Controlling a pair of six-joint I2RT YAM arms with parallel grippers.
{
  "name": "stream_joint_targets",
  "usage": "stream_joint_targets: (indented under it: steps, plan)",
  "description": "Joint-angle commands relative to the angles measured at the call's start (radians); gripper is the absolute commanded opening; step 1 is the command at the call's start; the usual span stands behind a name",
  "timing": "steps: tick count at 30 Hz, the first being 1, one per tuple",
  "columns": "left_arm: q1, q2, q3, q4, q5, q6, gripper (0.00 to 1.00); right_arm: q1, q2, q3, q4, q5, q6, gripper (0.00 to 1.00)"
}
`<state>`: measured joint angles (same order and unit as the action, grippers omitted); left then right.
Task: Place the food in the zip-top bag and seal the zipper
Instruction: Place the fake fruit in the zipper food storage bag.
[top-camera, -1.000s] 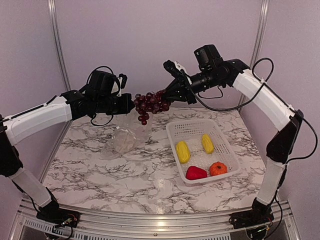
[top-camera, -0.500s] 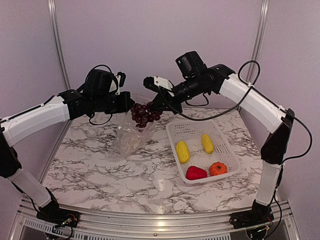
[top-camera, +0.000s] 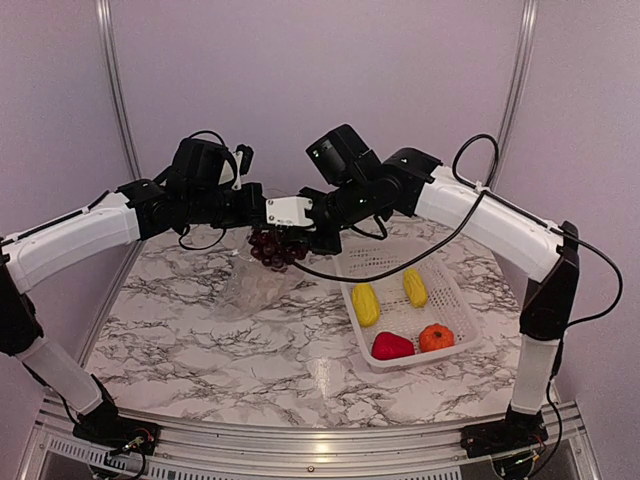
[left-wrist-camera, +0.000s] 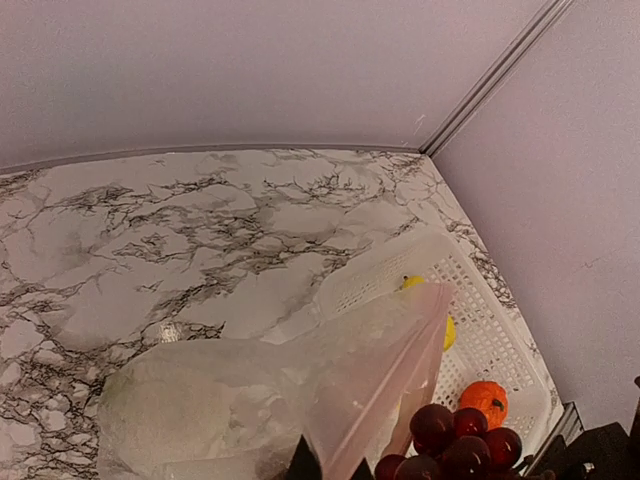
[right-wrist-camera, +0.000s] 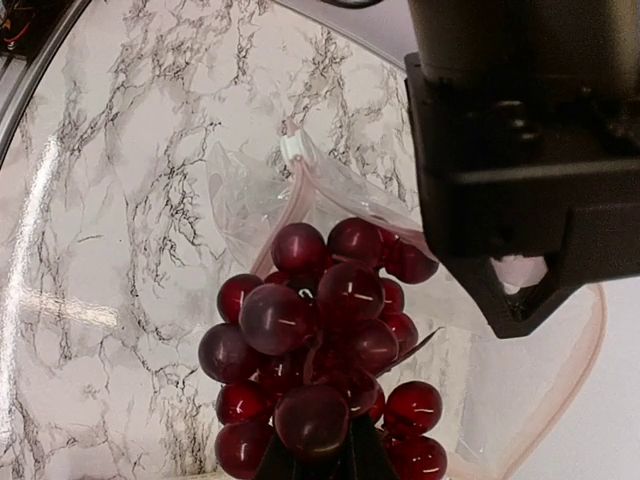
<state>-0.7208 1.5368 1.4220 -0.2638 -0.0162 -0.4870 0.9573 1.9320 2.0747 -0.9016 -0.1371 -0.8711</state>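
**Grape bunch at the mouth of the bag**

One zip-top bag (top-camera: 250, 283) is held up by its rim, on which the left claw (left-wrist-camera: 328, 466) is pinched tight. One white cauliflower (left-wrist-camera: 170, 410) shows through the bag's lower part. The right claw (right-wrist-camera: 312, 460), fingers nearly together, clamps one bunch of dark grapes (top-camera: 275, 248), which hangs at the bag's open mouth. One white basket (top-camera: 440, 262) on the desk (top-camera: 200, 340) holds four pieces: two yellow pieces (top-camera: 365, 303) (top-camera: 414, 287), one red pepper (top-camera: 391, 346) and one orange fruit (top-camera: 436, 337).
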Motion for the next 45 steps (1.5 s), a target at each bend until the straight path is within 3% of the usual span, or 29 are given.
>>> stream_joint_targets:
  steps: [1, 9, 19, 21, 25, 30, 38, 45]
  plan:
    - [0.000, 0.013, -0.013, 0.051, 0.057, -0.015, 0.00, 0.010, -0.004, 0.027, 0.075, 0.109, -0.051, 0.00]
    - [0.000, 0.019, -0.014, 0.062, 0.081, -0.031, 0.00, 0.024, 0.014, 0.063, 0.094, 0.133, -0.095, 0.01]
    - [0.000, -0.006, 0.002, 0.048, 0.082, -0.011, 0.00, 0.028, 0.055, -0.073, 0.248, 0.267, -0.162, 0.02]
    - [0.000, -0.010, 0.002, 0.046, 0.078, -0.014, 0.00, 0.029, 0.063, -0.096, 0.267, 0.279, -0.159, 0.08]
    - [0.000, -0.023, -0.011, 0.040, 0.049, -0.016, 0.00, 0.028, 0.044, -0.123, 0.266, 0.281, -0.131, 0.31]
    - [0.003, -0.034, -0.029, 0.040, 0.021, -0.012, 0.00, 0.018, -0.001, -0.131, 0.234, 0.233, -0.074, 0.51]
    - [0.024, -0.023, -0.035, 0.034, -0.021, 0.001, 0.00, -0.026, -0.023, -0.151, 0.296, 0.258, 0.018, 0.56]
    - [0.094, -0.006, -0.039, 0.041, 0.101, 0.013, 0.00, -0.059, 0.016, -0.212, 0.488, 0.288, 0.093, 0.57]
